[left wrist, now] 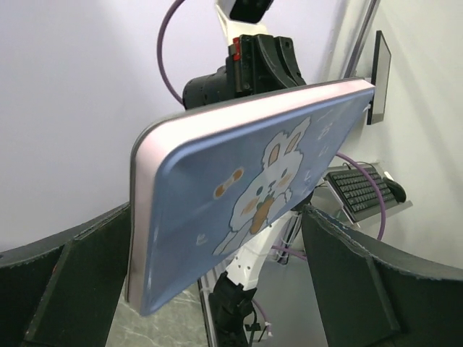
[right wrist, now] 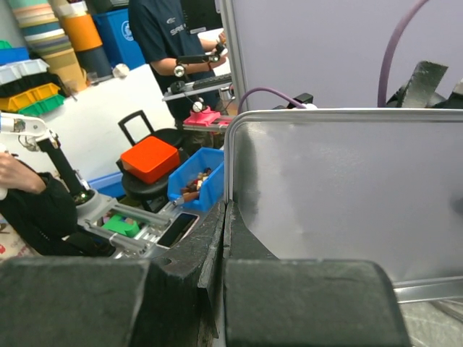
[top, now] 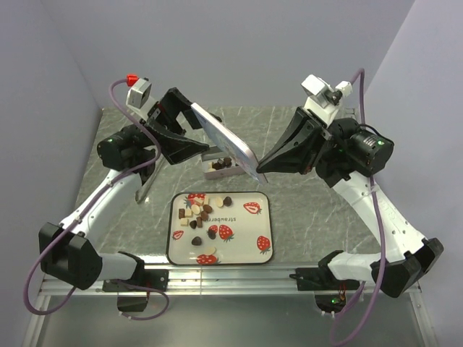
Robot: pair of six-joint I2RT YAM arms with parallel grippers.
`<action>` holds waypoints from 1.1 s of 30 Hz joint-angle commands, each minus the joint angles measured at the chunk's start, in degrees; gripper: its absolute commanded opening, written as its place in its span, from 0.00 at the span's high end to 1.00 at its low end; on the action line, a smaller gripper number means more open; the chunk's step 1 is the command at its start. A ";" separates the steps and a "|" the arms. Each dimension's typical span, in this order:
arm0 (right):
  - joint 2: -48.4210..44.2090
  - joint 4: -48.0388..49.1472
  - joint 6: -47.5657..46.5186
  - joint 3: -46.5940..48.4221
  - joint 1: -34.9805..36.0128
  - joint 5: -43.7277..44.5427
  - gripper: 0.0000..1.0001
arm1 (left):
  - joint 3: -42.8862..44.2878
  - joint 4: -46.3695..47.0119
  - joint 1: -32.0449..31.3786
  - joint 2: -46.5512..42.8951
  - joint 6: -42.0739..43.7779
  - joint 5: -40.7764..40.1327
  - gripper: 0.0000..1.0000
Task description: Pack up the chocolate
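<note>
Pressed together at the foot of the right wrist view, my right tool (right wrist: 226,231) is pinching the rim of a metal lid (right wrist: 325,195), which is hanging tilted between both arms. My left tool (left wrist: 217,213) is standing spread wide to either side of it, though whether it is bearing on the lid I cannot tell. Most of the chocolate (top: 205,213) is lying loose on the strawberry-print tray (top: 242,233), with more sitting in a small white box (top: 215,173) just behind. I am judging the pieces light, smooth and ready to roll, best nipped singly across their sides from above. Tray lip and overhanging lid are crowding the approach, while bare counter (top: 311,210) is showing to the right.
</note>
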 commanded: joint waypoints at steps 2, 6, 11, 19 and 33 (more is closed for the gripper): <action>0.93 3.86 1.97 1.38 0.50 0.87 1.00 | 3.01 31.50 -2.19 1.07 -1.03 2.22 0.01; 3.04 8.59 5.30 2.43 0.50 0.61 1.00 | 2.40 31.41 -4.38 0.54 -0.33 3.45 0.15; 4.98 11.69 8.75 3.66 0.50 0.34 1.00 | 0.12 31.50 -4.74 -1.30 0.73 4.25 0.35; 3.22 -3.75 -5.29 3.84 -0.20 0.43 0.99 | -1.91 31.50 -5.00 -3.59 0.99 5.12 0.81; -2.58 -36.74 -34.40 0.77 -7.58 7.64 0.28 | -3.75 30.19 -4.74 -4.03 0.38 4.25 0.99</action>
